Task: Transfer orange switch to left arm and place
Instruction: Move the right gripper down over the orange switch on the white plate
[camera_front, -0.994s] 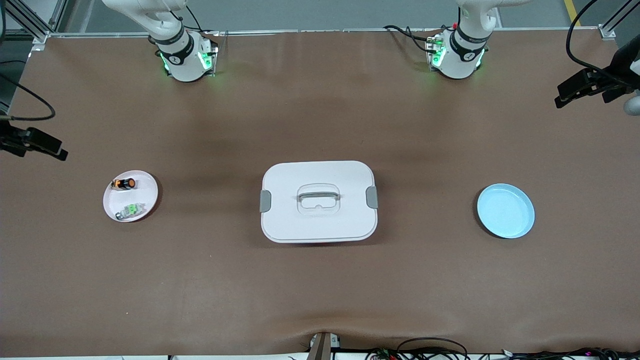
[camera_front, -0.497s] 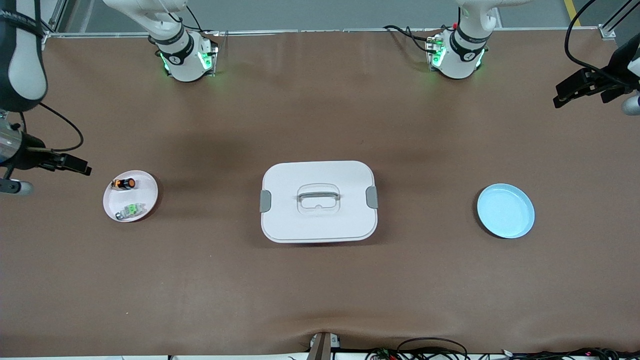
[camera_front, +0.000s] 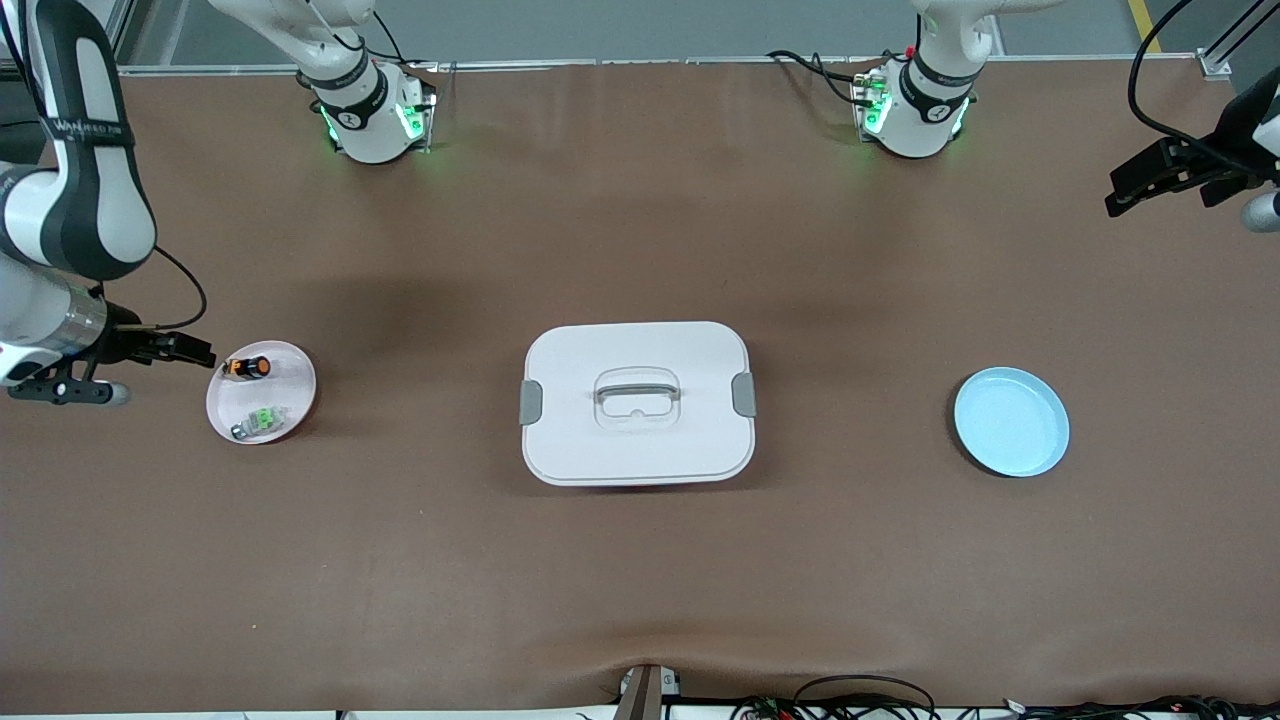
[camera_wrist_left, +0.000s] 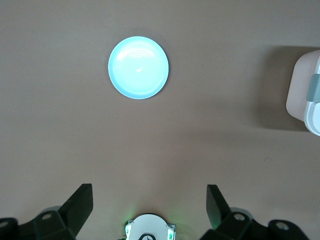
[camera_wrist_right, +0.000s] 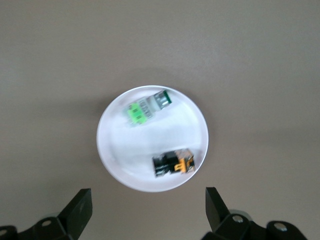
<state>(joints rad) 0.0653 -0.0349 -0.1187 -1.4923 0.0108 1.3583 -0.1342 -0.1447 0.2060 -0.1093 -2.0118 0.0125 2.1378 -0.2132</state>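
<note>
The orange switch (camera_front: 250, 367) lies on a small white plate (camera_front: 297, 385) toward the right arm's end of the table, beside a green-and-grey switch (camera_front: 262, 418). My right gripper (camera_front: 165, 350) hangs in the air just off that plate's edge, open and empty. In the right wrist view the orange switch (camera_wrist_right: 173, 163) lies on the plate (camera_wrist_right: 120, 150) just ahead of my open gripper (camera_wrist_right: 148, 196). The white box (camera_front: 636, 350) stands mid-table. My left gripper (camera_front: 1150, 180) waits high at the left arm's end, open and empty (camera_wrist_left: 149, 195).
A light blue plate (camera_front: 1010, 421) lies toward the left arm's end and shows in the left wrist view (camera_wrist_left: 138, 67). A corner of the box (camera_wrist_left: 305, 95) shows there too. The green-and-grey switch (camera_wrist_right: 145, 107) lies farther along the white plate.
My right arm has swung in from the table's end, and its gripper has come up close to the white plate. The left arm has barely moved.
</note>
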